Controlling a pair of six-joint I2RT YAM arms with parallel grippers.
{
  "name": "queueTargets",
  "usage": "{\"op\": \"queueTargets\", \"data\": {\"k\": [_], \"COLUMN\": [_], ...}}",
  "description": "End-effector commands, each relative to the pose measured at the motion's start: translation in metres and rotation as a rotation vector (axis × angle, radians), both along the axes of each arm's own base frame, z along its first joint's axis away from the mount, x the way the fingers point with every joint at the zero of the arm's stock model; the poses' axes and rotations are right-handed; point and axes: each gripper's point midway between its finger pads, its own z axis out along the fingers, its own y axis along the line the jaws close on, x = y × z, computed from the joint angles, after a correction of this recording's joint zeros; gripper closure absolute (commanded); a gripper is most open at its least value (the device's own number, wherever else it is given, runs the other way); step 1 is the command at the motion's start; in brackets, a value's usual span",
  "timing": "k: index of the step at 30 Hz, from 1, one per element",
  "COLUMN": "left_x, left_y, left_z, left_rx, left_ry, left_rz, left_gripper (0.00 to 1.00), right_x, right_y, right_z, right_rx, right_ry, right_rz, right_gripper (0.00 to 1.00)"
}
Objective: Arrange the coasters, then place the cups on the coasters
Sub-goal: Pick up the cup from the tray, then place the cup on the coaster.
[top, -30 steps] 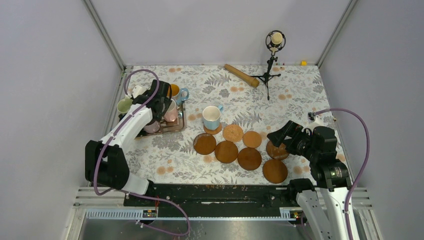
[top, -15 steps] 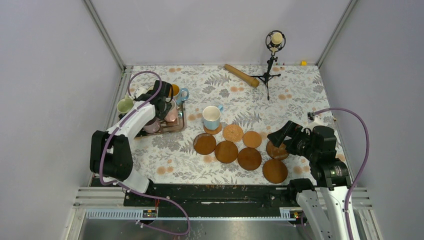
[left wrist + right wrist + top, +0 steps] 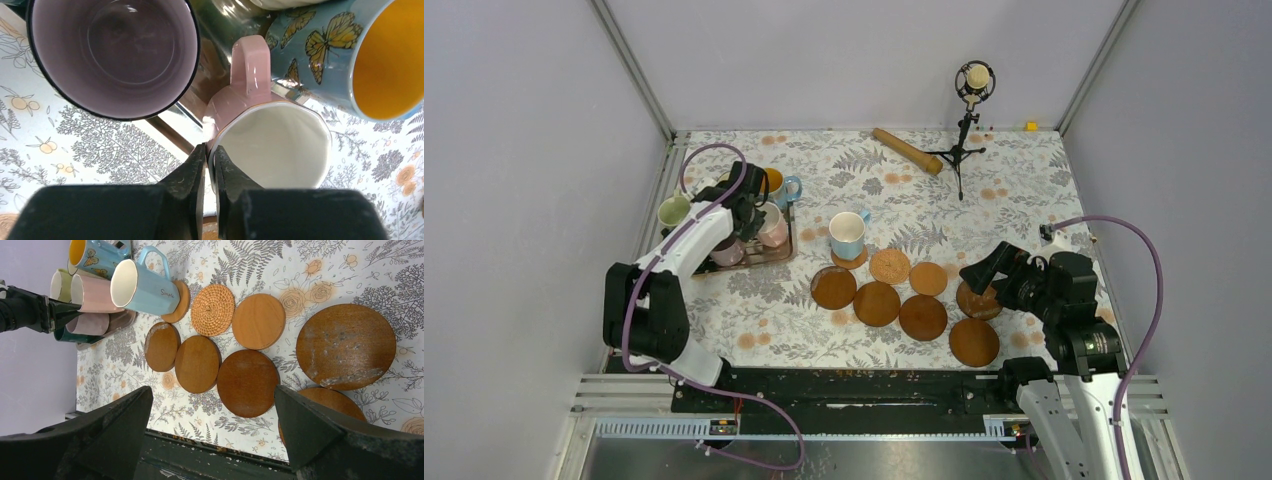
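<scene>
The left claw [image 3: 210, 152] is closed tight on the rim of a pink mug [image 3: 280, 145], one finger inside and one outside, among other mugs at a tray [image 3: 762, 257] on the left of the floral surface [image 3: 1024, 180]. The right claw [image 3: 212, 405] gapes wide open and empty above the wooden coasters [image 3: 876, 303] clustered mid-surface. A light blue mug [image 3: 847, 235] sits on one coaster.

Butterfly mug [image 3: 310, 45] and mauve mug [image 3: 130, 45] cropped at the edge; dark mug [image 3: 62, 335], possibly green, mostly hidden.
</scene>
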Motion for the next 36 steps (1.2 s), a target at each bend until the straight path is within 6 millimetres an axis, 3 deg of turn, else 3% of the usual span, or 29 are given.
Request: {"op": "queueTargets", "data": {"k": [1,12,18,22,25,29,33,36], "left_x": [0.011,-0.003,0.005,0.008,0.004,-0.002,-0.017,-0.023], "left_y": [-0.006,0.003,-0.012,-0.059,-0.073,-0.117,-0.168,-0.196], "left_z": [0.053,0.099,0.158,0.193,0.212,0.233,0.243,0.234], "left_rx": [-0.042,0.007,0.178,0.254,0.385,0.382,0.327,0.348], "left_ry": [-0.134,-0.243,-0.398,-0.496,-0.521,-0.626,-0.681,-0.657], "left_rz": [-0.033,-0.08,-0.357,-0.724,-0.805,-1.066,-1.365,-1.498], "left_gripper": [1.0,1.0,1.0,1.0,1.0,1.0,1.0,1.0], "right_x": [0.001,-0.003,-0.002,-0.002,-0.003,-0.004,-0.005,-0.005], "right_y": [-0.001,-0.001,-0.003,-0.003,-0.005,-0.009,-0.009,-0.008], "right_z": [0.014,0.015,0.014,0.014,0.013,0.01,0.01,0.01], "right_rx": [-0.012,-0.001,-0.009,-0.015,-0.028,-0.053,-0.053,-0.046], "right_ry": [-0.052,-0.062,-0.059,-0.064,-0.062,-0.051,-0.048,-0.046], "right_rz": [0.001,-0.001,-0.007,-0.007,-0.012,-0.021,-0.021,-0.019], "right_gripper": [0.01,0.01,0.01,0.01,0.01,0.01,0.01,0.01]}}
